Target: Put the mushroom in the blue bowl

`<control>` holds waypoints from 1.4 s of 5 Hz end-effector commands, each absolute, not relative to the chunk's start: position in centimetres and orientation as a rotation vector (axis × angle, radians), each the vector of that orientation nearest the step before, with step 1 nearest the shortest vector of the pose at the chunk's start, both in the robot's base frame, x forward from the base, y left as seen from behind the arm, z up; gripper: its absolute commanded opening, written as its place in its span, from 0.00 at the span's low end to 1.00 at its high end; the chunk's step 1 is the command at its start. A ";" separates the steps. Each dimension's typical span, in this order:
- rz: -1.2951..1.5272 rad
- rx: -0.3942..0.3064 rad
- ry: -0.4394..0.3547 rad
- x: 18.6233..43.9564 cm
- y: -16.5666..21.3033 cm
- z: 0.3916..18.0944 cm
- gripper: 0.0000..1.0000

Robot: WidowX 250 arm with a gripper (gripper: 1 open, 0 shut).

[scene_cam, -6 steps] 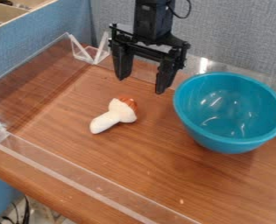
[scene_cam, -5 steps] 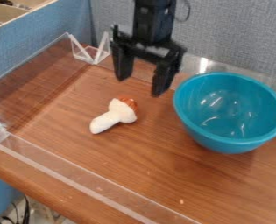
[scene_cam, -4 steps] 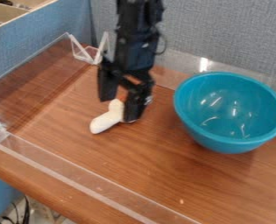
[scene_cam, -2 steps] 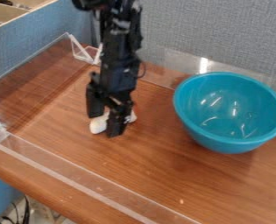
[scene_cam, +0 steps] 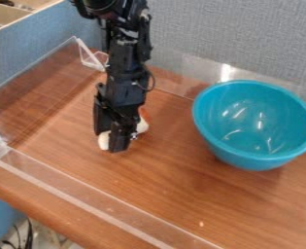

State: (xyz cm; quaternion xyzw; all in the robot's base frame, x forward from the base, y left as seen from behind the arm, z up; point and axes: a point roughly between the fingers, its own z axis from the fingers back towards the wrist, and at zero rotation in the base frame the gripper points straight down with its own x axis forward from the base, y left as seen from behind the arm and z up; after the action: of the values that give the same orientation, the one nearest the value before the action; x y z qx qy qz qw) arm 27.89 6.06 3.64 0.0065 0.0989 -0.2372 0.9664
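The mushroom (scene_cam: 142,124) lies around the fingers (scene_cam: 118,144), partly hidden behind them.

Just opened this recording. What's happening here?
A robot arm has its tool down around the mushroom on the table, apparently to pick it up. The dark fingers hide much of it, so whether they grip it firmly is unclear. The mushroom is not in the blue bowl, which sits off to the side with nothing visible inside.
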 end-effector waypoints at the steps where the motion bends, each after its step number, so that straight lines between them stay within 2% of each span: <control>1: -0.481 0.019 0.164 27.0 6.5 5.0 0.00; 2: -0.473 0.013 0.155 25.9 6.5 5.8 0.00; 4: -0.450 0.006 0.145 25.4 7.2 7.5 0.00; 5: -0.440 0.001 0.132 25.4 7.3 8.9 0.00; 6: -0.449 -0.002 0.116 27.0 6.1 9.6 0.00; 7: -0.484 -0.004 0.118 28.7 4.3 9.0 0.00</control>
State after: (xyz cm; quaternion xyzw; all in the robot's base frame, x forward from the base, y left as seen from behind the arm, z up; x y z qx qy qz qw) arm 27.76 3.98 7.64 -0.0122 0.0846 -0.2423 0.9664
